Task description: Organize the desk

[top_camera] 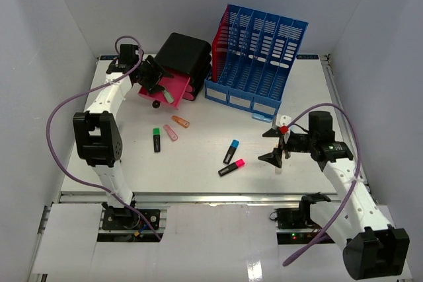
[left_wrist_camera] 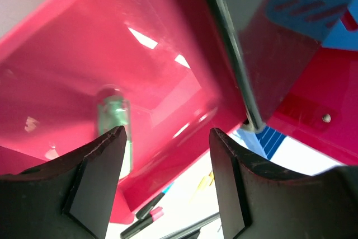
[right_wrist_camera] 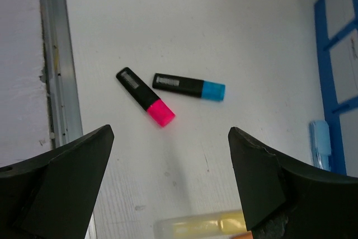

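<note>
in the top view the large flat white desk fills the middle of the frame, with metal rails at its edges. at its upper middle stands a blue plastic file rack with several slots. just left of the rack is a pink plastic tray with a black box on top. the left gripper is at the mouth of this tray. in the left wrist view its fingers are spread apart with nothing between them, and a pale green highlighter lies inside the tray.

the right gripper hangs over the right middle of the desk, also spread wide and holding nothing. a pale yellow highlighter lies at the bottom edge of the right wrist view.

left of this gripper, a black highlighter with blue cap and a black highlighter with pink cap lie close together, not touching. further left are a black highlighter with green cap, a pale pink highlighter and a pale orange highlighter.
</note>
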Motion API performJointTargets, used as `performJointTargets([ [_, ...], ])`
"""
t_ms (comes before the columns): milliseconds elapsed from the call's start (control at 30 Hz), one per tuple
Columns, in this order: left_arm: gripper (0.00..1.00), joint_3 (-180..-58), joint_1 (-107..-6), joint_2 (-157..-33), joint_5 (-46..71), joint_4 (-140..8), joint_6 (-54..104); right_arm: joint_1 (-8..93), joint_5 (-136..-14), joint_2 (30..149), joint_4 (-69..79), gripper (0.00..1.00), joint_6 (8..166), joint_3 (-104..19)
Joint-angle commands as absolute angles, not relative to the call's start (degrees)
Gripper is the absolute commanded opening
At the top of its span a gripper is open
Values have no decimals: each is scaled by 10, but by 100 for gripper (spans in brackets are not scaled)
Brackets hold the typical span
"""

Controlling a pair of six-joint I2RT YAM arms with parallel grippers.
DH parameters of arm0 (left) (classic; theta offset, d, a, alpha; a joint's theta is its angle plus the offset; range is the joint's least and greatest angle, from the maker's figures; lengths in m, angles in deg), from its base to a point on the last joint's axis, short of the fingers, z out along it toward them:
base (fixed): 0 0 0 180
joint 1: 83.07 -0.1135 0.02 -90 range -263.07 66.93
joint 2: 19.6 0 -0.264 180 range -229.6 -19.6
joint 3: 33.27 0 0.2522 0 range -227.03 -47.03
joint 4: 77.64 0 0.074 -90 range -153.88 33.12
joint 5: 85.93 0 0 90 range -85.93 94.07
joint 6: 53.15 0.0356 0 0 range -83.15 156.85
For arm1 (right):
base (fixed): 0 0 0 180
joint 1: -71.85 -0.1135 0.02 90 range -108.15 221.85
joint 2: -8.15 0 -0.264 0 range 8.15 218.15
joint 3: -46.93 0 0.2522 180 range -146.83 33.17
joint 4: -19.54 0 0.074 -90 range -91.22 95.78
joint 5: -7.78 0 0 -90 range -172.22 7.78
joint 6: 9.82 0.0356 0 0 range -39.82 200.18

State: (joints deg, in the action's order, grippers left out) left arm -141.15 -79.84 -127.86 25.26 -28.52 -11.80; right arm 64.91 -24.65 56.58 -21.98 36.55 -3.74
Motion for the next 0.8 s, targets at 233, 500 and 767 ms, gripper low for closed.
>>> performJointTargets([
  [233,88,-1280,-816,-962,279,-352,34,320,-575,810,-44,90,457,-172],
  [500,98,-1012,-825,-624,210,-390,56,260,-641,1050,134,91,658,-319],
  [767,98,-893,-825,-444,192,-358,17,254,-681,1206,214,100,729,-421],
])
